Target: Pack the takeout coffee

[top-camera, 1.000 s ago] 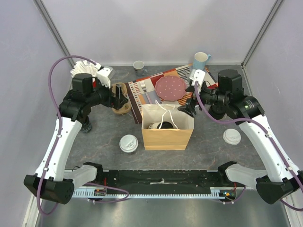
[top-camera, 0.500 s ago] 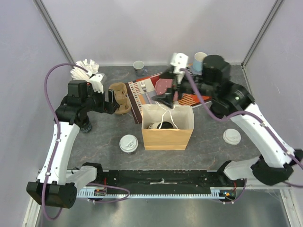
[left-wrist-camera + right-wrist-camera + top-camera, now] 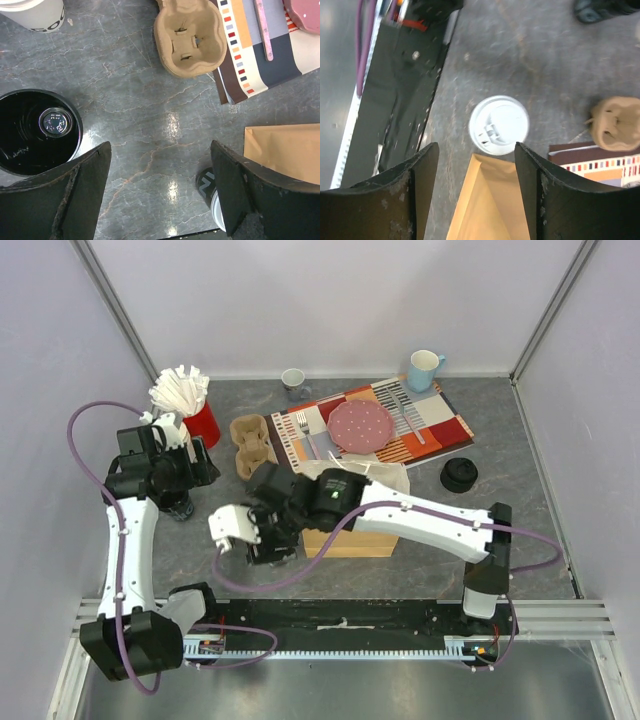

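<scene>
In the right wrist view, the black takeout cup's white sip lid [image 3: 499,125] stands on the grey table just past a corner of the brown paper bag [image 3: 492,210]. My right gripper [image 3: 476,150] hovers open above both, nothing between its fingers. From the top, the right gripper [image 3: 262,538] reaches across the bag [image 3: 345,540] to its front left and hides that cup. The left wrist view catches the cup's black side [image 3: 209,186] beside one finger. My left gripper [image 3: 203,464] hangs open over bare table [image 3: 161,147]. The cream-white cup shows partly at the top left of the left wrist view.
A cardboard cup carrier [image 3: 252,440] lies left of the striped placemat [image 3: 440,430] with a pink plate [image 3: 362,425]. A lidless black cup [image 3: 37,131], a red straw holder [image 3: 203,423], two mugs [image 3: 293,380] [image 3: 424,368] and a black round object [image 3: 459,475] stand around.
The right arm swung from the back right over the bag to the front left, jaws narrowing somewhat. The left gripper drew back left, away from the cup carrier.
</scene>
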You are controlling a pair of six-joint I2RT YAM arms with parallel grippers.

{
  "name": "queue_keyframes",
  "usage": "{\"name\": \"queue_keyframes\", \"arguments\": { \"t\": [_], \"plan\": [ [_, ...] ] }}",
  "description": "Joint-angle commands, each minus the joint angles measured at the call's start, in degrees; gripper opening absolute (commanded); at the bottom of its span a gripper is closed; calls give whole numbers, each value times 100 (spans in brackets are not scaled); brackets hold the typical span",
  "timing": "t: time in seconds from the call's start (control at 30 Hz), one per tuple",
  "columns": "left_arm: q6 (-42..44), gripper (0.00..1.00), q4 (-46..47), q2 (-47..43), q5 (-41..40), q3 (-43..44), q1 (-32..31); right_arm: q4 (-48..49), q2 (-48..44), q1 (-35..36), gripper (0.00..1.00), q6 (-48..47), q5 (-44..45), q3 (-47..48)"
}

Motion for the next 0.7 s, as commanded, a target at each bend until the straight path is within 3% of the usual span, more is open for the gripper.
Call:
{"name": "queue_keyframes", "arguments": {
  "t": [0.0,0.17,0.3,0.43,0.67],
  "plan": [
    [-205,86,389,-191,68,-210,44,-907,239,246,70,-1445,-29,237],
    [-99,85,565,-490,-37,-342,53,-978,512,290,55,-2060,91,106],
    [-81,85,645,-665,-20,-483,53,-987,889,316,57,-2360,295,53],
    [-64,85,680,-815,68,-588,62,-926,1320,325,53,-2089,557,299],
    [-37,85,741,-956,305,-764,62,-750,1663,325,56,-2044,1121,237]
  ]
}}
